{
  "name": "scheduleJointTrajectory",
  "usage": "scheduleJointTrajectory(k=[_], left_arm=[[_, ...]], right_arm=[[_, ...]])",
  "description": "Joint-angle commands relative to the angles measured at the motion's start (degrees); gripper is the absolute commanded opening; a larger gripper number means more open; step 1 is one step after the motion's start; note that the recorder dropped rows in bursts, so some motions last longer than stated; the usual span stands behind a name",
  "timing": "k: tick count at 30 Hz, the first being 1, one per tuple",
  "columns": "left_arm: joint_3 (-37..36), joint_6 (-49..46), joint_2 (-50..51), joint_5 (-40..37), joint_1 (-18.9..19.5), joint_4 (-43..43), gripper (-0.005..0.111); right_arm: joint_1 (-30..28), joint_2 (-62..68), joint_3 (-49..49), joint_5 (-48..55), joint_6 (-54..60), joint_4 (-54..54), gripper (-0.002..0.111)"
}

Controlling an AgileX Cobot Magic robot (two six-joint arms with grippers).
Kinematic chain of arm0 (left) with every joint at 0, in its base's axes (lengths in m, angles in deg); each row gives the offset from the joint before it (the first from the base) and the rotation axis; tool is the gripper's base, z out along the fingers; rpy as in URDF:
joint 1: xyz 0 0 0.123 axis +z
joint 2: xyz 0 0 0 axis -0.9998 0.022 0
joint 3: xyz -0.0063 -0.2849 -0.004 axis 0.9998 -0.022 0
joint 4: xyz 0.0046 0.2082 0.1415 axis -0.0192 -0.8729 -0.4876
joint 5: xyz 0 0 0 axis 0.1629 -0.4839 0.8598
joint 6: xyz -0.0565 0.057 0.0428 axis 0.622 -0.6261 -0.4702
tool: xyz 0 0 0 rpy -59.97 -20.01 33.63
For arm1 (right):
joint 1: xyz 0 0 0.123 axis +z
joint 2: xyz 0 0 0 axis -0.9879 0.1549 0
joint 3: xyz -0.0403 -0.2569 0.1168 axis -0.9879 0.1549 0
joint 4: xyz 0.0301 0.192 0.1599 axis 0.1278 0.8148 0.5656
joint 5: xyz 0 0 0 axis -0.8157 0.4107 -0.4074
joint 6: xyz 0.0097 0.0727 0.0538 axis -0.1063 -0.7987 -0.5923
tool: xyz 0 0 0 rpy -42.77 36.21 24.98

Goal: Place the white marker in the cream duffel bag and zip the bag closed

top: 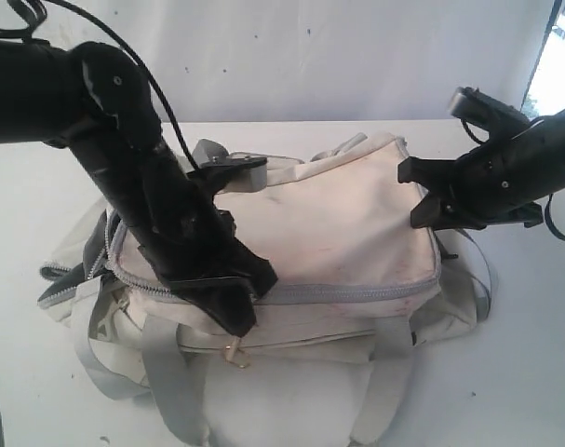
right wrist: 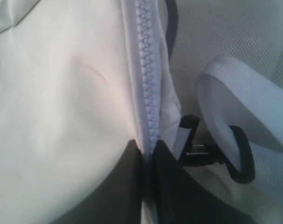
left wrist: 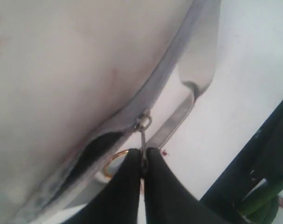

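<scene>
- On the white table (top: 515, 391), mid-scene in the exterior view: cream duffel bag (top: 338, 219), broad smudged panel upward, grey zipper (top: 347, 291) along its near edge.
- Left gripper (left wrist: 144, 156): clenched, black fingertips pressed together on the thin metal zipper pull (left wrist: 143, 140), with nothing else between them.
- Just beyond those fingertips: the slider (left wrist: 143, 122), at the junction of closed zipper and a dark open gap (left wrist: 87, 156) in the bag's seam.
- Beside the left fingertips, partly hidden behind one: a brass ring (left wrist: 111, 161); near it, a grey webbing strap (left wrist: 176, 123) on the table.
- From the exterior view: left gripper low at the bag's near edge, toward its left end.
- Right gripper (right wrist: 148, 147): closed to a narrow slit, pinching the bag's edge right at the zipper's meshed teeth (right wrist: 146, 70), with tape and fabric between the fingers.
- Close beside the right fingers, touching or not impossible to tell: a black plastic clip (right wrist: 199, 151) linked to a grey webbing loop (right wrist: 244, 93).
- From the exterior view: right gripper at the bag's right end, about midway along that edge.
- White marker: out of sight in all three views; inside the bag or not, impossible to tell.
</scene>
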State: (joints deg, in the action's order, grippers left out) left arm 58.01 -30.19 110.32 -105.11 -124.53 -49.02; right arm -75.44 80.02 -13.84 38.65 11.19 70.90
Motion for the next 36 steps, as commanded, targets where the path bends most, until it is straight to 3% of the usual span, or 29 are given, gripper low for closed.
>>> scheduleJointTrajectory(k=[1, 21, 32, 36], left_arm=[[-0.31, 0.18, -2.46, -5.05, 2.69, -5.61, 0.0], [-1.0, 4.11, -6.97, -5.05, 17.28, -17.38, 0.0], [-0.9, 3.97, -10.57, -5.05, 17.49, -31.56, 0.0], [-0.9, 3.84, -10.57, -5.05, 17.17, -27.37, 0.0]], right_arm=[[-1.11, -0.37, -0.22, -6.53, 0.07, -1.47, 0.0], [-1.11, 2.12, -0.22, -11.58, 0.07, -5.33, 0.0], [-1.11, 3.15, -0.22, -12.87, 0.5, -7.45, 0.0], [-1.11, 3.15, -0.22, -12.87, 2.95, -7.44, 0.0]])
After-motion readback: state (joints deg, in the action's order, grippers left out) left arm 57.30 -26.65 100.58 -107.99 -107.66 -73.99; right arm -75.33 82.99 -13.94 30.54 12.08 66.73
